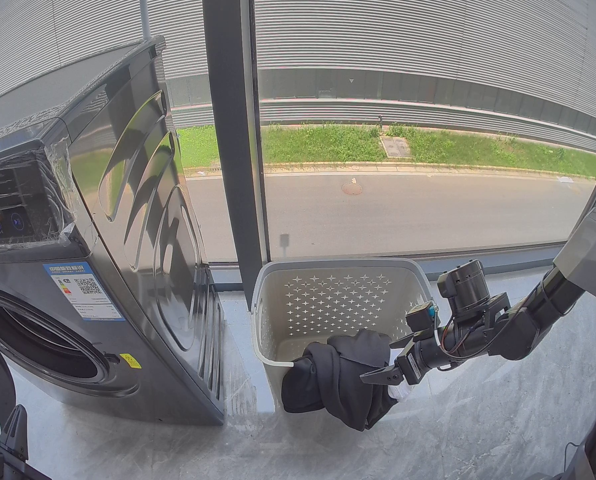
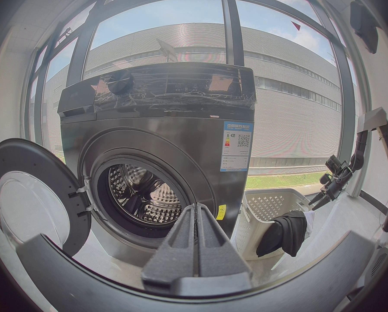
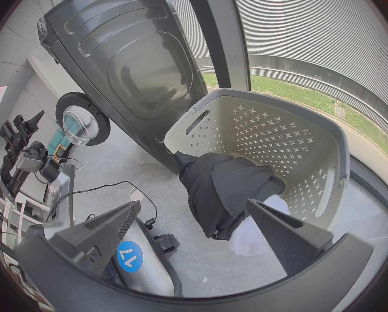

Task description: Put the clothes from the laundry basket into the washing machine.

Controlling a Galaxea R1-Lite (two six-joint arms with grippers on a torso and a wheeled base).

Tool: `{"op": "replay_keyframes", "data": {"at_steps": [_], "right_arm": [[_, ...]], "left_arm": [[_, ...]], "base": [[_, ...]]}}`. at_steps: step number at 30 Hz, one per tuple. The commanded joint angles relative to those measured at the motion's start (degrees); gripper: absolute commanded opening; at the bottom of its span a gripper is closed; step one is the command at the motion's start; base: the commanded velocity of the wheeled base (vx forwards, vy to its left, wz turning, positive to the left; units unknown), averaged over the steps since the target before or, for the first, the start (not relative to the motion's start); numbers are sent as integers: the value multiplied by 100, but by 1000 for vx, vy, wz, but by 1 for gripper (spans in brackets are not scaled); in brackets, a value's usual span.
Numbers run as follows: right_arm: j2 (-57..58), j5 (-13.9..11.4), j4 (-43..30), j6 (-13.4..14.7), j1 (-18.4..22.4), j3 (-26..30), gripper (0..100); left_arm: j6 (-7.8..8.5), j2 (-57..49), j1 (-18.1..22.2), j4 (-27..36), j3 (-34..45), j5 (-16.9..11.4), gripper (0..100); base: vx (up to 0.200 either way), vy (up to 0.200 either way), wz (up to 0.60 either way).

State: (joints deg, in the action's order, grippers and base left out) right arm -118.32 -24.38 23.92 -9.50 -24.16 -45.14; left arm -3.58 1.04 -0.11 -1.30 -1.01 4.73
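The dark garment (image 1: 338, 381) hangs over the near rim of the white laundry basket (image 1: 338, 263), low and centre in my head view, with a white cloth (image 3: 254, 232) tucked under it. My right gripper (image 1: 380, 361) sits just right of the garment, fingers spread and gripping nothing. The washing machine (image 1: 111, 268) stands at the left of the frame, just beside the basket, its round door (image 2: 29, 196) swung open. My left gripper (image 2: 195, 207) faces the drum (image 2: 144, 196), its fingers pressed together.
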Motion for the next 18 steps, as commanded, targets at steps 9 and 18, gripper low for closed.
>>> {"op": "replay_keyframes", "data": {"at_steps": [9, 18], "right_arm": [[-525, 21, -1, 0, -168, -144, 100], [-1070, 258, -1, 9, -238, -663, 100]], "left_arm": [[-2, -68, -7, -10, 40, 10, 0], [-11, -68, -7, -10, 40, 10, 0]], "base": [[0, 0, 0], [0, 0, 0]]}}
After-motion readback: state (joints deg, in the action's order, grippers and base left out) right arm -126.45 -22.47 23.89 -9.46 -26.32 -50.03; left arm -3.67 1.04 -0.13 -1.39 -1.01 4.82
